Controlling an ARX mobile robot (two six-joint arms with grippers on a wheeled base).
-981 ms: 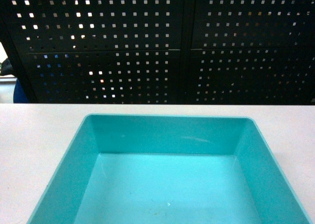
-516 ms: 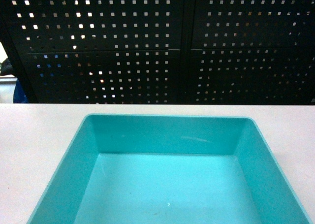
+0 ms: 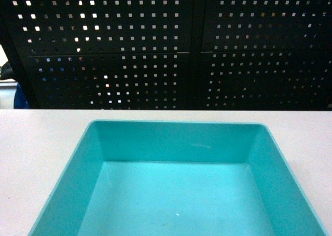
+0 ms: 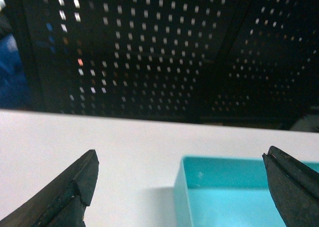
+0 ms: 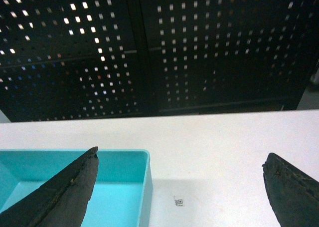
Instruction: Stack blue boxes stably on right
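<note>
One light turquoise blue box [image 3: 176, 194] sits open and empty on the white table, filling the lower middle of the head view. Neither gripper shows in the head view. In the left wrist view my left gripper [image 4: 182, 159] is open above the table, straddling the box's left wall [image 4: 178, 197]. In the right wrist view my right gripper [image 5: 180, 159] is open too. Its left finger [image 5: 65, 192] hangs over the box [image 5: 114, 187], and the right finger [image 5: 294, 192] is over bare table. Nothing is held. No dark blue box is in view.
The white table [image 3: 36, 142] runs to a far edge in front of a black perforated metal panel [image 3: 166, 44]. A small printed square marker [image 5: 178, 202] lies on the table just right of the box.
</note>
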